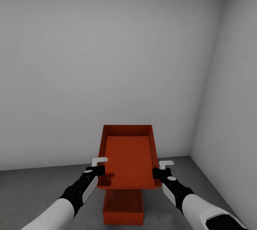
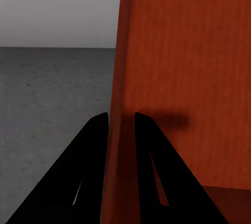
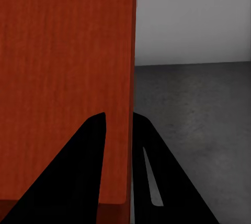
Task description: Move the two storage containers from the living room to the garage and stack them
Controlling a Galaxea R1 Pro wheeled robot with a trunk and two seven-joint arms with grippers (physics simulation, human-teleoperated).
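An orange-red bin (image 1: 129, 158) hangs in the air between two grippers in a bare grey room, its open top tipped toward the camera. The left gripper (image 1: 100, 170) and right gripper (image 1: 157, 173) each have their jaws closed on a side wall, one finger inside, one outside. Directly below the jaws, a second bin (image 1: 123, 208) sits on the concrete floor (image 1: 32, 190).

Floor (image 1: 35, 187) open on both sides of lower container (image 1: 123, 210); held container (image 1: 128, 158) blocks above it. Right wall (image 1: 228, 98) near, probably tight.
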